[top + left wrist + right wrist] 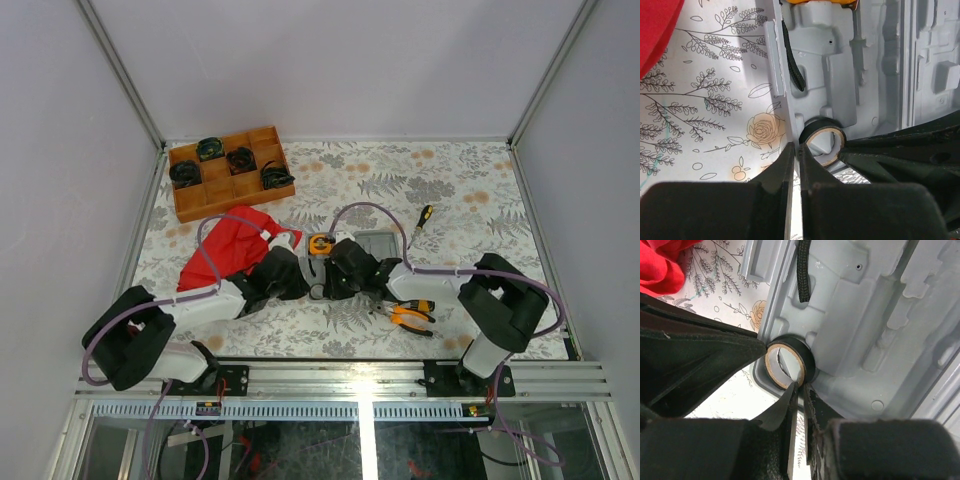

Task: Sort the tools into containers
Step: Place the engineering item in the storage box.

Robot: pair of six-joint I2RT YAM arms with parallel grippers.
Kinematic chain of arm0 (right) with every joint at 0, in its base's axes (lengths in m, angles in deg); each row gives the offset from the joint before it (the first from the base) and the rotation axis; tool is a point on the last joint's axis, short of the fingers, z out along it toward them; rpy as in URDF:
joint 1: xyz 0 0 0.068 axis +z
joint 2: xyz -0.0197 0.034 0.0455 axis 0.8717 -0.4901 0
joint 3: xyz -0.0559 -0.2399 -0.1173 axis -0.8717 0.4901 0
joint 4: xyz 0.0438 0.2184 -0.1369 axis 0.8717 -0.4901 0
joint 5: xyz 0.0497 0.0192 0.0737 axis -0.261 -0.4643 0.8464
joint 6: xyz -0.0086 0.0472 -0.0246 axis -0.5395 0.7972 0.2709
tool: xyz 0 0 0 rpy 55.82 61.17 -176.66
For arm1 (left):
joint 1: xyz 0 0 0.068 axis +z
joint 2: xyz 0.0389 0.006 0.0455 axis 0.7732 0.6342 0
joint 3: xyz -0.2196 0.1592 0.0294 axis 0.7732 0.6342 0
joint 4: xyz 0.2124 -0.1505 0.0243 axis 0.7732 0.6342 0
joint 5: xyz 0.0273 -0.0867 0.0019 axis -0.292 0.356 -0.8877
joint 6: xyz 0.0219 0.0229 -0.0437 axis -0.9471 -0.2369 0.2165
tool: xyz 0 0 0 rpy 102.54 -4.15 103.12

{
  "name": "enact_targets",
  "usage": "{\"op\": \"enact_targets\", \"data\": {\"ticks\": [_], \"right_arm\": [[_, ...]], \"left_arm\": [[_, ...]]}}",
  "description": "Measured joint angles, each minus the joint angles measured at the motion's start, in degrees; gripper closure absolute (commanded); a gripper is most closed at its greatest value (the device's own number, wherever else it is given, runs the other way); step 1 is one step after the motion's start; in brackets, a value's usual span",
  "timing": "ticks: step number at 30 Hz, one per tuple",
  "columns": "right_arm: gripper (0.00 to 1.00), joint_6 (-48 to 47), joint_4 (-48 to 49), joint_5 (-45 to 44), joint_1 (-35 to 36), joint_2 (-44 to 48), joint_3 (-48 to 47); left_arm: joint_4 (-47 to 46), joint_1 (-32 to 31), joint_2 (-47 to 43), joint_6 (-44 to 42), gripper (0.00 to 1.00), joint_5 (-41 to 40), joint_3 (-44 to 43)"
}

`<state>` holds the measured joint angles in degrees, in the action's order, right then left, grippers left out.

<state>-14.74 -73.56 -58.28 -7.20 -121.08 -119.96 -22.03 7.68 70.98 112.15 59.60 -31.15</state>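
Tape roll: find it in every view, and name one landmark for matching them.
Top external: a small dark ring between the two grippers.
Left wrist: tape roll low centre, at the near corner of the grey case.
Right wrist: left of centre, in the same corner of the case.
Shared landmark: the grey case, mid-table in the top view.

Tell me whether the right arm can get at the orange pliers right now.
Probably, but not at once: the pliers lie uncovered on the table beside that arm, yet its fingers pinch the tape roll in the case.
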Motion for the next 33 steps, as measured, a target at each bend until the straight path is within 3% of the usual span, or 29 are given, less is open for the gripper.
{"op": "enact_targets", "data": {"ticks": [19,25,33], "right_arm": [[0.97,-0.24,-14.53,1.36,-1.4,-6.29,-11.65],[0.8,-0.59,-12.33,1.44,-1.4,-5.05,-9.84],[0.71,-2.19,-9.25,-0.11,-1.01,-0.98,-5.46]], "left_arm": [[-1.03,0.59,2.58,-2.38,1.0,-0.63,-1.75],[-1.07,0.59,2.58,-2.54,1.0,-0.66,-1.75],[-3.43,-0.09,3.63,-2.43,1.0,0.42,-1.73]]}}
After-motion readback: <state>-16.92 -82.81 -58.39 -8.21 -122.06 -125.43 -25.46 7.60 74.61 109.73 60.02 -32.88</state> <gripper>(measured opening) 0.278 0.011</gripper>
